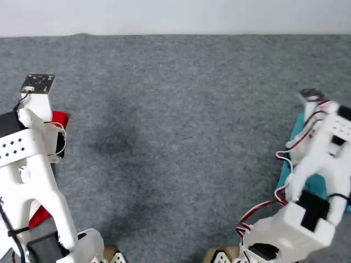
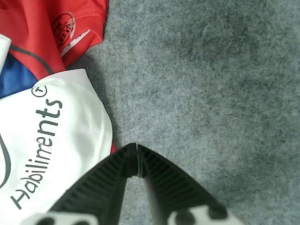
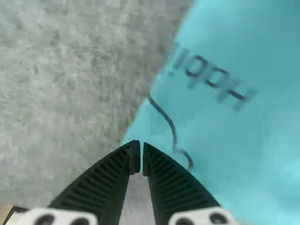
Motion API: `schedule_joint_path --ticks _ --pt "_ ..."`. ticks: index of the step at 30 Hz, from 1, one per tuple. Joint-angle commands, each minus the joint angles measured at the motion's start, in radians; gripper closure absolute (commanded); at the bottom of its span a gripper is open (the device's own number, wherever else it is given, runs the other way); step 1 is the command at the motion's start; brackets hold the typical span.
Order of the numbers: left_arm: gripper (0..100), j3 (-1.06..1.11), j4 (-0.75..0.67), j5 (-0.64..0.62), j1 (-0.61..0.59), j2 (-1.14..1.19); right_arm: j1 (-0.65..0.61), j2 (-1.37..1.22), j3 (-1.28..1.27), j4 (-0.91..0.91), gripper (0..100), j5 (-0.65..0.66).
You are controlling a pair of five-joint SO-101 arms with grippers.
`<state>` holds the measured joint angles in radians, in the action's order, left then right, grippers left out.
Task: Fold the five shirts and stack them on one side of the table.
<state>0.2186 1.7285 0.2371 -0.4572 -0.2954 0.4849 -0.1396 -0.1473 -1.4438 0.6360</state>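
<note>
A white shirt [image 2: 51,140] with dark lettering lies on a red shirt [image 2: 42,28], with a blue patch [image 2: 14,77] between them. My left gripper [image 2: 137,157] is shut, empty, its tips over the grey mat just beside the white shirt's edge. In the high view the left arm [image 1: 33,164] stands over the red shirt [image 1: 59,119] at the table's left side. A teal shirt [image 3: 234,117] with dark print lies at the right side, under the right arm [image 1: 321,159]. My right gripper [image 3: 137,152] is shut at the teal shirt's edge, nothing seen between its fingers.
The grey mat [image 1: 175,126] covers the table between the two arms. A pale wall runs along the far edge. The teal shirt [image 1: 286,172] pokes out from under the right arm, close to the table's right edge.
</note>
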Motion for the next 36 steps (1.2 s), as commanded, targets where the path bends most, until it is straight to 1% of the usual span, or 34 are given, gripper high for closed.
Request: schedule_joint_path --ticks 1,4,7,11,14,17,21,26,29,32,36 --pt "100 -0.004 0.023 0.003 -0.002 -0.037 -0.028 -0.033 -0.068 0.139 98.8 0.0" --pt "100 -0.002 0.023 0.003 -0.002 -0.037 -0.027 -0.077 -0.091 0.193 98.8 0.0" --pt "100 -0.002 0.023 0.003 -0.002 -0.037 -0.028 -0.077 -0.087 0.182 98.8 0.0" --pt "100 -0.002 0.023 0.003 -0.002 -0.037 -0.028 0.01 -0.026 0.101 98.8 0.0" --pt "100 -0.002 0.023 0.003 -0.002 -0.037 -0.027 0.073 0.034 0.105 98.8 0.0" --pt "100 -0.002 0.023 0.003 0.0 -0.037 -0.027 0.088 0.061 0.213 98.8 0.0" --pt "100 -0.002 0.023 0.003 0.0 -0.037 -0.028 0.064 0.032 0.44 98.8 0.0" --pt "100 -0.002 0.023 0.003 0.0 -0.037 -0.033 -0.091 0.0 0.74 98.8 0.0" --pt "100 -0.002 0.023 0.003 0.026 -0.037 -0.044 -0.2 0.003 0.831 98.8 0.006" --pt "100 -0.002 0.023 0.0 0.071 -0.037 -0.05 -0.226 0.009 0.814 98.8 0.003" --pt "100 -0.002 0.023 -0.002 0.127 -0.037 -0.054 -0.128 0.018 0.656 98.8 0.002"
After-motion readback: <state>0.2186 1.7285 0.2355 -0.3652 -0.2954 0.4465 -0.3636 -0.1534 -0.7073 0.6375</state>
